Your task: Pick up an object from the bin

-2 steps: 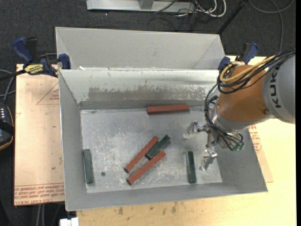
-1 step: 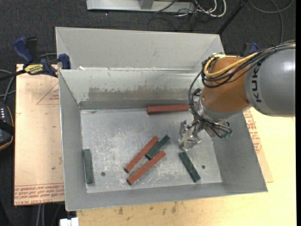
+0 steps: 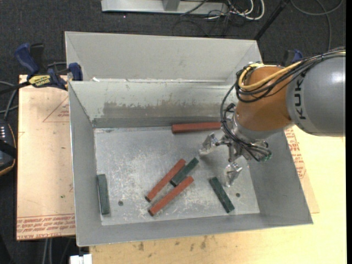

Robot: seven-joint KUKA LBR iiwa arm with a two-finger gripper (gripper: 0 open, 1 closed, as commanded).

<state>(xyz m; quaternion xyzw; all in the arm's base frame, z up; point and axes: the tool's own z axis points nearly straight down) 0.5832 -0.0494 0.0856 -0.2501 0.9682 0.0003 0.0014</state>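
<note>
My gripper (image 3: pixel 220 160) hangs low over the right half of the bin floor, open, with nothing between its fingers. One fingertip (image 3: pixel 208 146) points left and the other (image 3: pixel 232 174) points toward the front. Just in front of it a dark green bar (image 3: pixel 221 194) lies diagonally on the floor. To its left a shorter dark green bar (image 3: pixel 184 171) lies against two reddish-brown bars (image 3: pixel 166 179) (image 3: pixel 171 195) that run side by side on a diagonal. Behind the gripper, a longer reddish-brown bar (image 3: pixel 195 127) lies along the foot of the back wall.
Another dark green bar (image 3: pixel 102 193) lies near the front left corner, parallel to the left wall. The arm and its orange cover come in over the bin's right wall and hide part of the right side of the floor.
</note>
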